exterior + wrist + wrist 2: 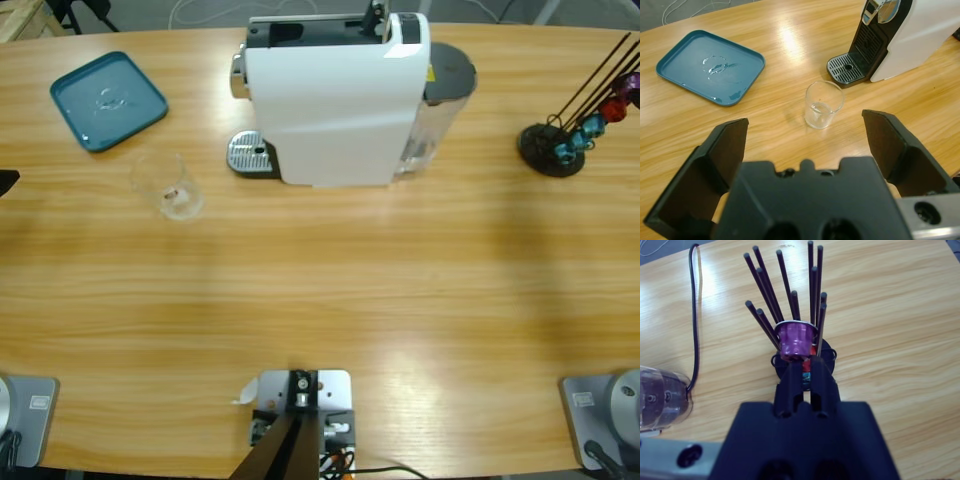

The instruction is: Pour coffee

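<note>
A small clear glass (172,187) (823,105) stands upright on the table, left of the white coffee machine (335,95) (900,35) and its metal drip grate (250,155) (846,67). The coffee is out of view; nothing brown shows in the glass. My left gripper (805,120) is open, its jaws spread wide, with the glass a little way beyond them. In the high view only a black sliver shows at the left edge. My right gripper (805,362) is shut above a black rod capsule holder (552,148) (812,290). A purple capsule (797,340) sits among the rods just past its tips.
A teal square tray (108,100) (710,65) lies at the far left, beyond the glass. The machine's clear water tank (430,130) (662,397) sits on its right side. A black cable (696,315) runs across the wood behind it. Bare wooden table (330,300) stretches along the near side.
</note>
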